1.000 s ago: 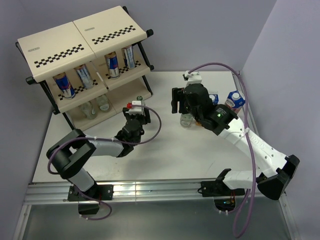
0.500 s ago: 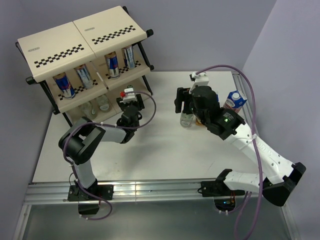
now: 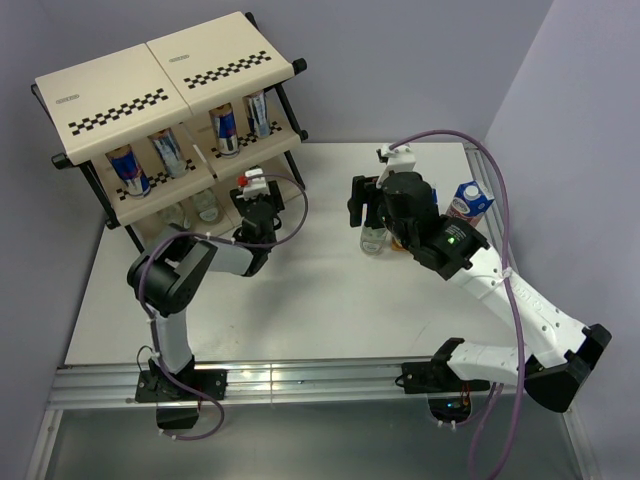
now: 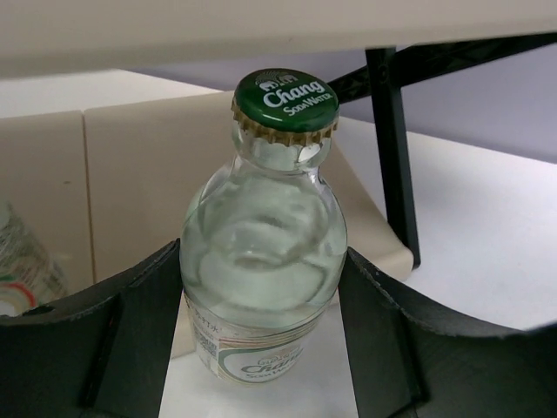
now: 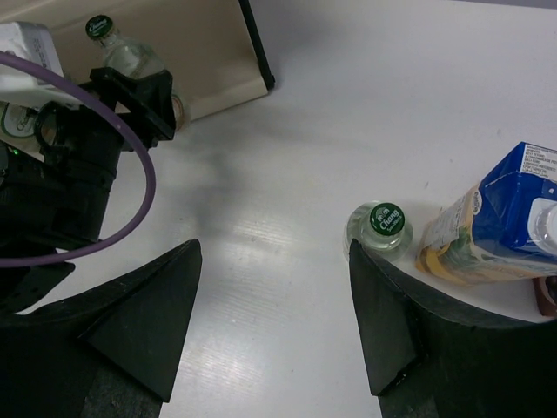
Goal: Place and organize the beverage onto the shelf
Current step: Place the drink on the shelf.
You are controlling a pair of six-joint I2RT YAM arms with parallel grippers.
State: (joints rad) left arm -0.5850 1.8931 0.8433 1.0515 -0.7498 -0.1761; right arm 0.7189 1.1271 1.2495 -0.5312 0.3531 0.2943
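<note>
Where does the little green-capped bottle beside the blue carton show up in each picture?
Top view: bottle, right of centre, left of the carton.
Left wrist view: not in it.
Right wrist view: lower right, beside the carton.
Shared landmark: the cream shelf.

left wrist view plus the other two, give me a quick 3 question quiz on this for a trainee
1. True or false: the left gripper grips a bottle by its sides.
2. How many cans sit on the middle level of the shelf? A two, B four, C six.
3. Fill in: near the open right gripper, a second bottle stands on the table right beside a ____.
Key: 1 true; 2 B; 3 carton.
</note>
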